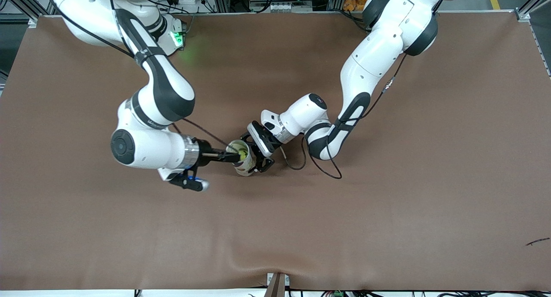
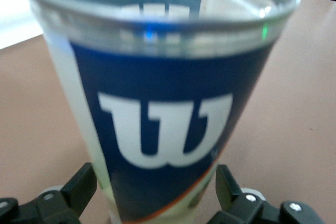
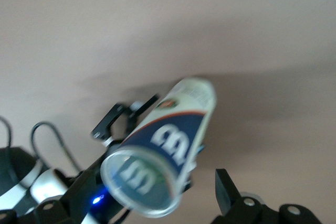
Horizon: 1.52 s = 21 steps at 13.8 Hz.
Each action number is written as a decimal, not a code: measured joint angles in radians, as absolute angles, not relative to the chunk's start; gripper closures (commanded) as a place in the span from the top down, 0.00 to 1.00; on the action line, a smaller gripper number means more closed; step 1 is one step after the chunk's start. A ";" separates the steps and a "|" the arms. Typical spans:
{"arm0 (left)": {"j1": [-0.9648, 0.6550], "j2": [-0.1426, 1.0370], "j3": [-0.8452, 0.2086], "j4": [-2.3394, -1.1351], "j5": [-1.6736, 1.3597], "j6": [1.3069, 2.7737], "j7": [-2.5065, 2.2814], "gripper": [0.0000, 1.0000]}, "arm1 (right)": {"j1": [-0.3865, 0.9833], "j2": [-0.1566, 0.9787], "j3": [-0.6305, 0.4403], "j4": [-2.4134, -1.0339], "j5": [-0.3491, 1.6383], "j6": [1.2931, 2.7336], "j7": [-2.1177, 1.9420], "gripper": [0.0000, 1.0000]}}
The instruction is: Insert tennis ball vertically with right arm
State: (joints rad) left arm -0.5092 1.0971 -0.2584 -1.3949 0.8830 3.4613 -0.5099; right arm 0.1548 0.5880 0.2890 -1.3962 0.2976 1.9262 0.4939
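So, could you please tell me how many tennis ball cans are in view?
1. The can stands between the left claw's open fingers near the middle of the table, its open mouth toward the right claw. No other can shows.

Can [image 1: 244, 158] upright near desk [image 1: 387, 211] middle, between open left gripper [image 1: 257, 159] fingers [image 2: 79, 190], which flank its lower body. Left gripper on can's side toward left arm's end. Tennis ball [image 1: 242, 153] in can's open mouth. Right gripper [image 1: 234, 156] over can mouth, reaching in from right arm's end, fingers open. Cable [image 1: 301, 163] loops on desk beside left wrist.
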 measured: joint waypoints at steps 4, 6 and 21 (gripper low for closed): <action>-0.474 1.094 -0.259 -1.417 0.977 3.462 -0.510 1.00 | 0.089 0.514 0.286 -1.394 0.232 1.848 0.394 1.00; -0.434 1.091 -0.260 -1.431 1.030 3.466 -0.511 1.00 | 0.051 0.470 0.276 -1.400 0.210 1.808 0.320 1.00; -0.181 0.919 -0.323 -1.671 1.038 3.394 -0.648 1.00 | 0.001 -0.017 -0.086 -1.627 0.070 1.494 -0.078 1.00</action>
State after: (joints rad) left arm -0.1810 0.9194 -0.3232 -1.6711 1.0377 3.3936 -0.6479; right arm 0.0007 -0.0165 -0.0861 -1.6269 0.0701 1.4943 -0.0778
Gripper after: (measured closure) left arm 0.000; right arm 0.000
